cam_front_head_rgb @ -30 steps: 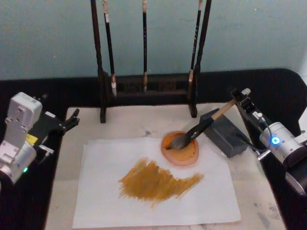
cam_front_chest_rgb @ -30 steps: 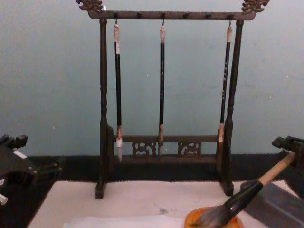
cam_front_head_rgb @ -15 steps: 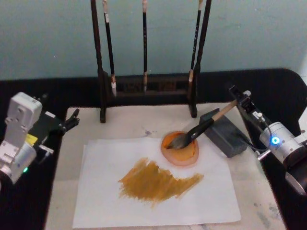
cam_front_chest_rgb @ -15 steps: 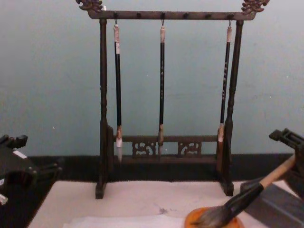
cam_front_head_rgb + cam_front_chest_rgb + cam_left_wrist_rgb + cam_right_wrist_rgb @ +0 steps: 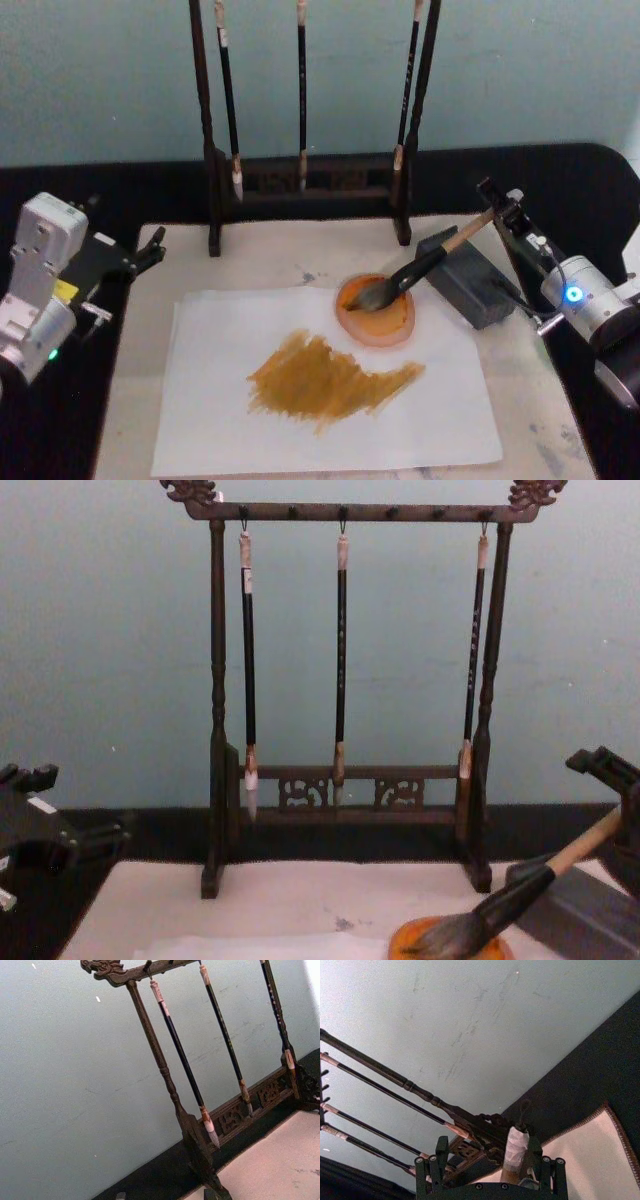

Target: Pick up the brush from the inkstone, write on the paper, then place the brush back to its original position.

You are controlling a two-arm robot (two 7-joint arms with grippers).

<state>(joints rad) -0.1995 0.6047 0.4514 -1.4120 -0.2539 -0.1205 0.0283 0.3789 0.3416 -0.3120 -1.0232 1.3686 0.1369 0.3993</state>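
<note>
The brush lies slanted, its tan handle propped on the dark grey inkstone and its bristles in an orange dish. My right gripper is at the handle's far end, open. The pale end cap stands between the fingers, close to one side, with no grip on it. The white paper lies flat on the cream mat and carries a broad ochre smear. My left gripper is parked open at the mat's left edge.
A dark wooden rack stands at the back of the mat with three thin black-handled brushes hanging from it. Black table surface surrounds the mat. A teal wall rises behind.
My right gripper has opened at the handle's end, and the brush still lies on the inkstone and dish. The left arm is unchanged.
</note>
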